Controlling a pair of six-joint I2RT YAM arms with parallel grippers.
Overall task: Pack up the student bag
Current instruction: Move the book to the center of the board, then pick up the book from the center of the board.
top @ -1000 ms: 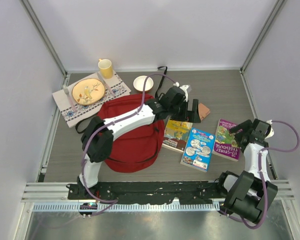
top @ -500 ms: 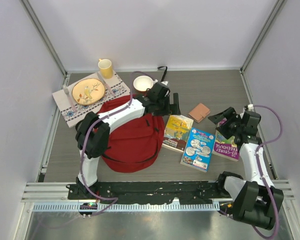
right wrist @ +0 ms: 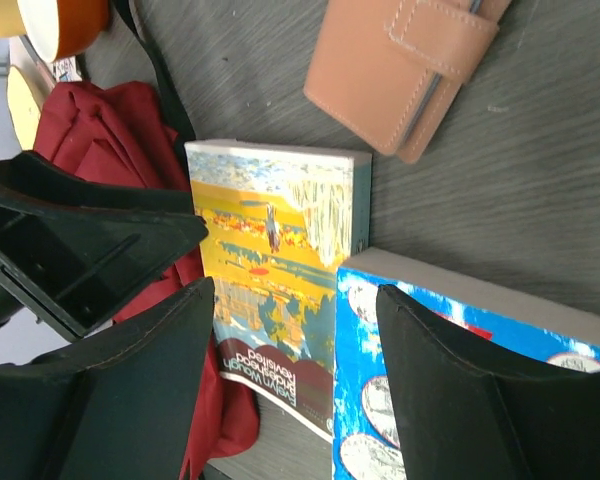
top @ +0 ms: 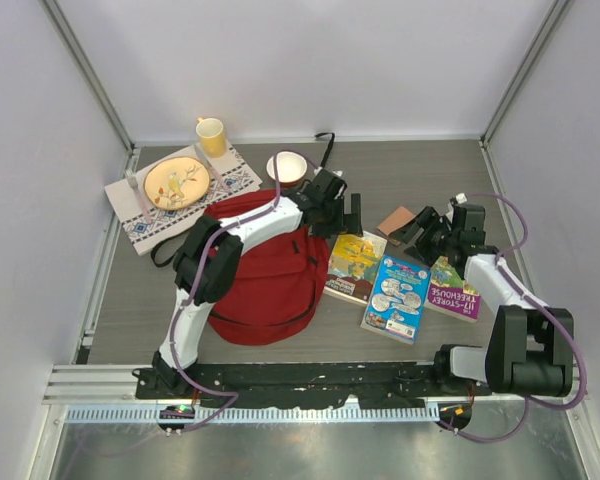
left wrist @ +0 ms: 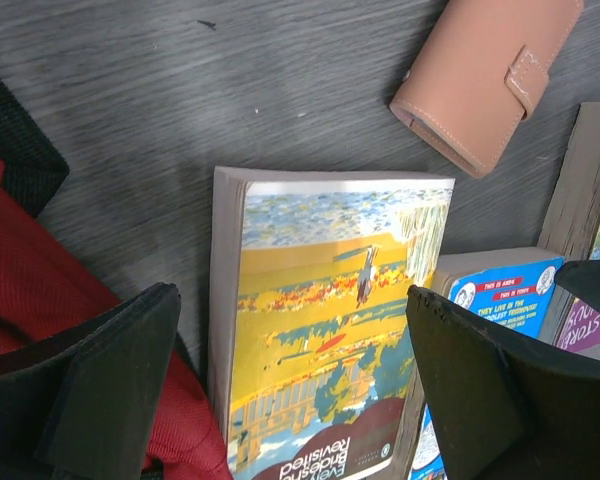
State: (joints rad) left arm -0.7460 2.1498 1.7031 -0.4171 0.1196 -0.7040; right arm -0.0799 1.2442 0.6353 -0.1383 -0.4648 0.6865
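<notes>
The student bag, a dark-red backpack, lies flat left of centre. My left gripper hovers at its upper right edge, wide open and empty; in the left wrist view its jaws straddle a yellow book from above, with the bag's fabric under the left finger. My right gripper hangs open beside a tan wallet. The right wrist view has the yellow book, a blue book and the wallet below the right gripper, nothing held.
A purple book lies right of the blue book. At the back left are a placemat with a plate, a yellow mug and a small bowl. A black strap trails toward the back wall.
The left gripper drew back left from over the wallet to the bag's edge. The right arm swung in from the right side toward the wallet, its jaws narrowing somewhat.
</notes>
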